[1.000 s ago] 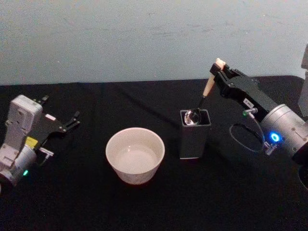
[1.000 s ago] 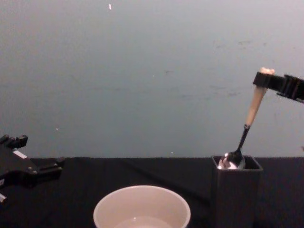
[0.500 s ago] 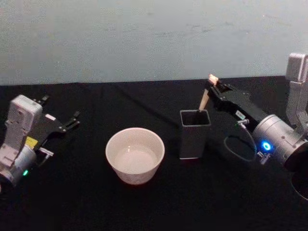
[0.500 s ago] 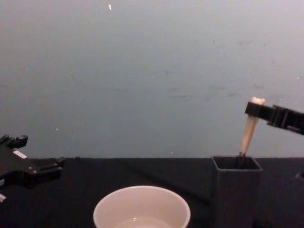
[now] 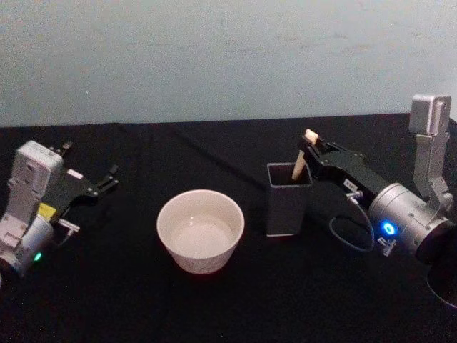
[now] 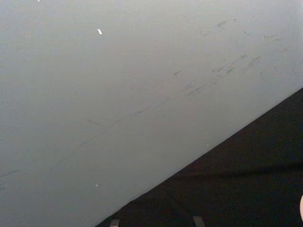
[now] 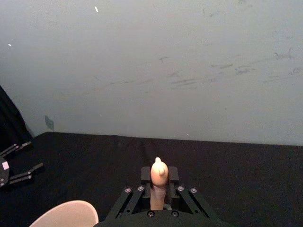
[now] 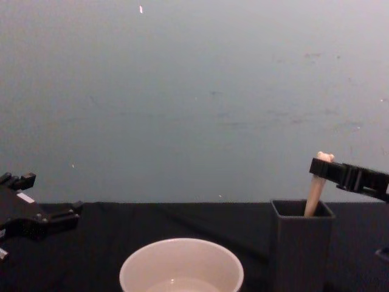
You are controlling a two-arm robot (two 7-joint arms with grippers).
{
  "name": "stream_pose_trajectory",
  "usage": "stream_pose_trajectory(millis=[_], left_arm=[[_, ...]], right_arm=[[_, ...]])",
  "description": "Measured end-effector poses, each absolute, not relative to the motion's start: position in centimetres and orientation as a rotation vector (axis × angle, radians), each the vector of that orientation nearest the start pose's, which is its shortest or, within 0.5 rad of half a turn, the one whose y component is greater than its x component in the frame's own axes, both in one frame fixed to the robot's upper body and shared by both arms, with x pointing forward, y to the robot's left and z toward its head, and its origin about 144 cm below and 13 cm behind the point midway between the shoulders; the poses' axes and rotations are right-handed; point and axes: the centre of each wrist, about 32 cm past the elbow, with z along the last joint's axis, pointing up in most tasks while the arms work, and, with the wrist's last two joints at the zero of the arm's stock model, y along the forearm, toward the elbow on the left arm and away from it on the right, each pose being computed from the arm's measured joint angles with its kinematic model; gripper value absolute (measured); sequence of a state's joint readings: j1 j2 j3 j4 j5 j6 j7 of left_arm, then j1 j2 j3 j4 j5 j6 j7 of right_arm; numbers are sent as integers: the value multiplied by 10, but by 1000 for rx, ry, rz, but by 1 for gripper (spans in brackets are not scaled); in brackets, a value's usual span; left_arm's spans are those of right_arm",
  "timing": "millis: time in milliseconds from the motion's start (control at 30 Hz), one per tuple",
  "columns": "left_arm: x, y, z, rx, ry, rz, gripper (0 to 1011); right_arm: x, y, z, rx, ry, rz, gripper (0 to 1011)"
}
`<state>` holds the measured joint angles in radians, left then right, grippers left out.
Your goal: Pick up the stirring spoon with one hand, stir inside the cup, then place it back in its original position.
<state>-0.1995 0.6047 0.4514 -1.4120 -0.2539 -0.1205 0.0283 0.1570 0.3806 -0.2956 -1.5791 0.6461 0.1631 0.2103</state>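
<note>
The right gripper point(image 5: 312, 146) holds the spoon point(image 5: 303, 156) in the holder point(image 5: 288, 196). The cup point(image 5: 201, 230) sits left of the holder, the left gripper point(image 5: 89, 187) farther left.

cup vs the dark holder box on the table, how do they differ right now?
Shape: the cup is round and wide; the holder box is square, narrower and taller than wide.
Colour: the cup is cream-white, the holder box dark grey.
Contents: the cup holds no spoon; the holder box has the stirring spoon standing in it, handle leaning out, gripped near its top by the right tool.
Shared: both stand upright and open-topped on the black table.
</note>
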Motion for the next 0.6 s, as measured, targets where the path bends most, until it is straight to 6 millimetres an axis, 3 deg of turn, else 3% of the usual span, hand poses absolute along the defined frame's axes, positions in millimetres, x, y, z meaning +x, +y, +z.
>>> stream_pose_trajectory(millis=[600], left_arm=[[489, 310, 1140, 304, -285, 1248, 1001]], right_arm=[[490, -248, 1177, 64, 280, -1044, 214]])
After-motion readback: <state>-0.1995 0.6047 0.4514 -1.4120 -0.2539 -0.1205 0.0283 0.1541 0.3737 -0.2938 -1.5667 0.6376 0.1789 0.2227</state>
